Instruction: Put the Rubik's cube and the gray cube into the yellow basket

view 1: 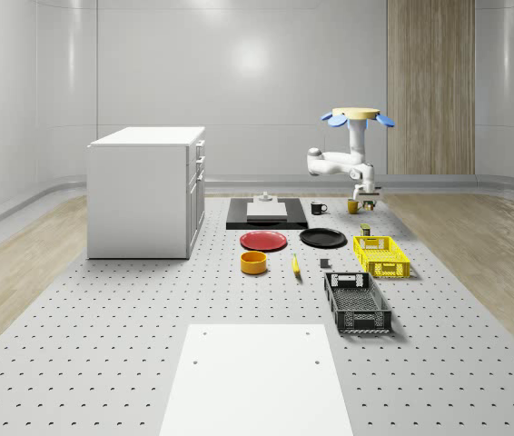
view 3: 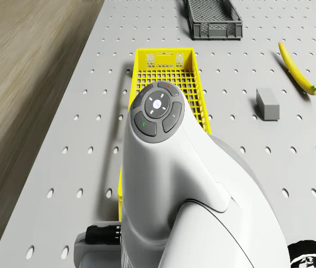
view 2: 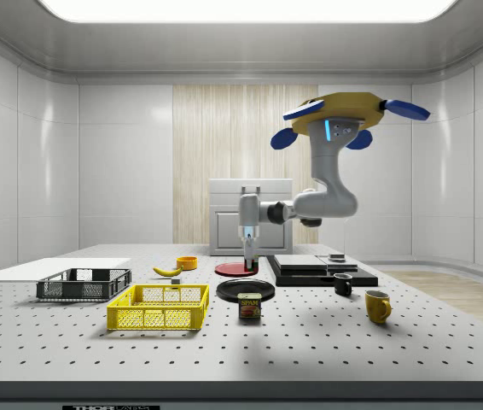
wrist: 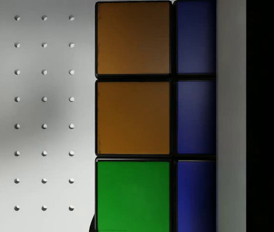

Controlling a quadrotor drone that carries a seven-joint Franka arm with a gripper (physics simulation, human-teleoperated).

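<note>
White-walled lab, perforated bench [view 1: 103,363] laid out for sorting. Hung the drone [view 1: 357,115] high over that bench, just past the far end of the yellow basket [view 1: 380,256], with the arm [view 2: 335,196] slung forward and down. Held the Rubik's cube [wrist: 133,116] clear of the bench in the apparently clenched jaws of the gripper [view 2: 248,263], presumably for a drop into the basket. Left the gray cube [view 3: 268,104] lying beside the basket, evidently second in line.

You can make out lettering on the can [view 2: 250,306] standing on the worktop [view 2: 327,350] in the side view's lower middle; it looks like "SPAM", though not certain.
</note>
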